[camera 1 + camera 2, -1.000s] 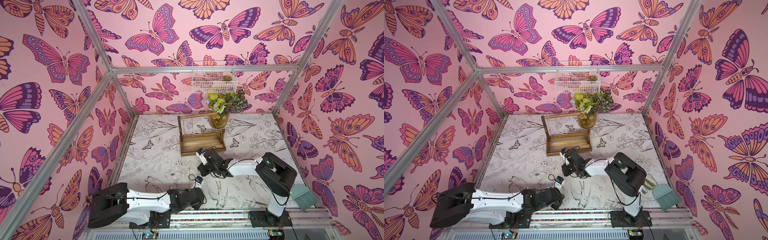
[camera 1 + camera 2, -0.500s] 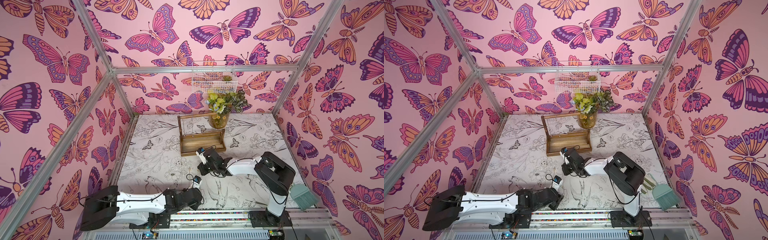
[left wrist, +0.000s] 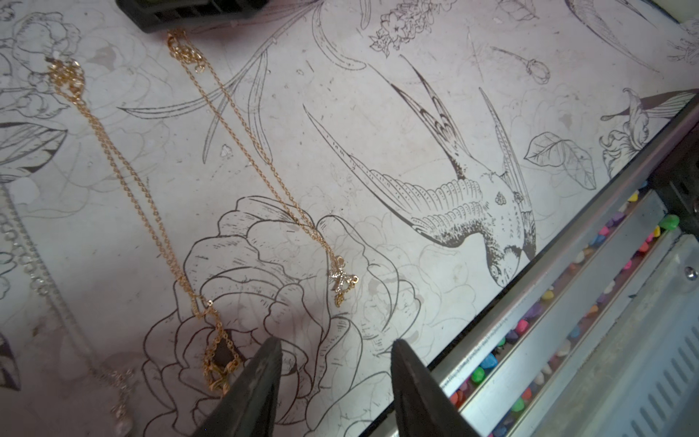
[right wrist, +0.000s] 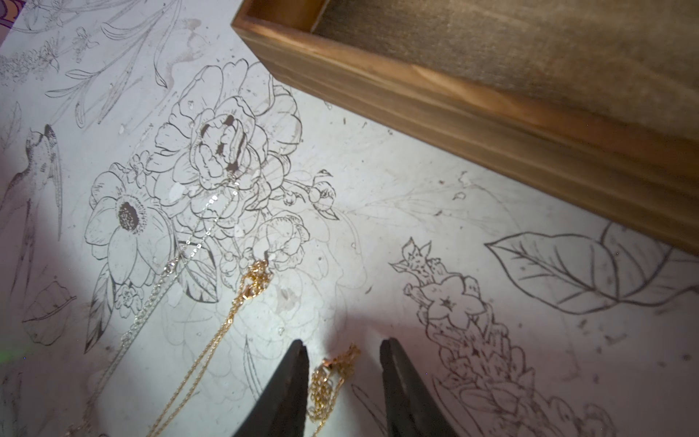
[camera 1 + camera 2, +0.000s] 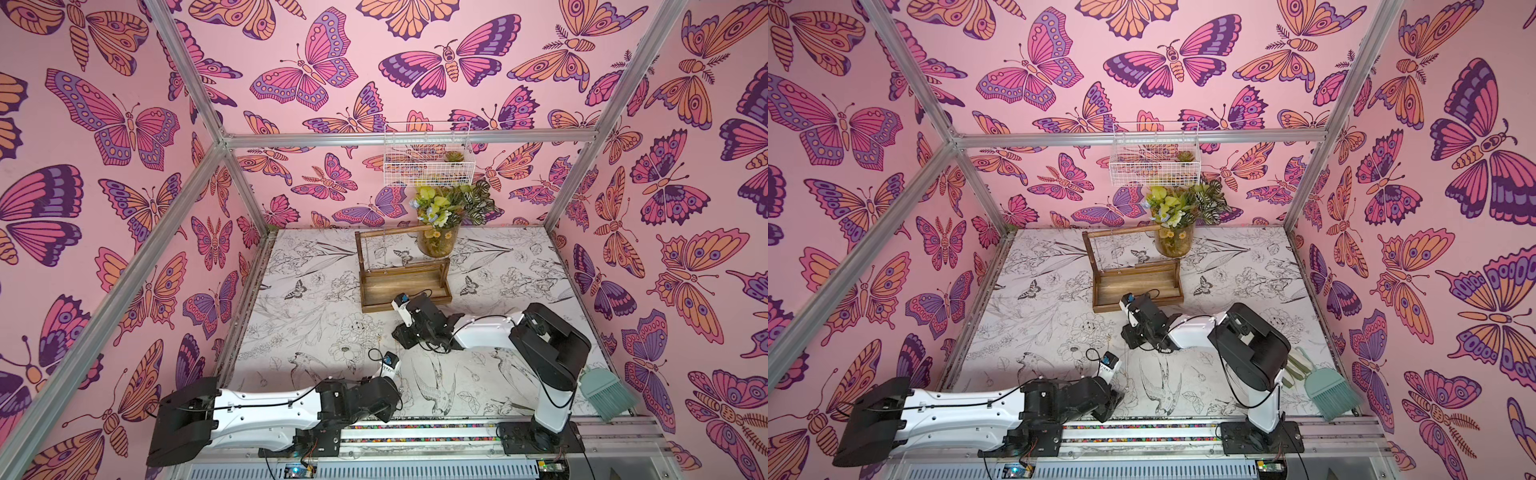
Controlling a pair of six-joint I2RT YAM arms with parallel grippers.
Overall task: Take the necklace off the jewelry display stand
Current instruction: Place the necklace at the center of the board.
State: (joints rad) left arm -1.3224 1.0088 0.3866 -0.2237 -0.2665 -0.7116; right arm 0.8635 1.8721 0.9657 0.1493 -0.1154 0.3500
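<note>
We see the necklace [image 3: 264, 162] lying flat on the table [image 3: 435, 94], off the stand [image 5: 401, 286]: a gold chain stretched out between the two grippers. In the right wrist view its bunched clasp end sits in the gap of the right gripper [image 4: 344, 342], whose fingers are spread on either side of it and pinch nothing; the chain lies loose there. The left gripper [image 3: 336, 341] is spread too, with only bare table between its fingers, and the small pendant [image 3: 342, 278] rests just beyond their tips. Beside the necklace lies a second gold chain [image 3: 125, 166], and past that a silver chain [image 3: 38, 272], both flat on the table and roughly parallel to it. In both top views the stand is upright toward the back of the table, just in front of a vase [image 5: 438, 241] of flowers, and the right gripper points down at the table just before the front edge of the stand's tray. A white wire basket [image 5: 428, 166] hangs on the back wall above the vase. A teal brush [image 5: 606, 395] lies beside the right arm's base.
</note>
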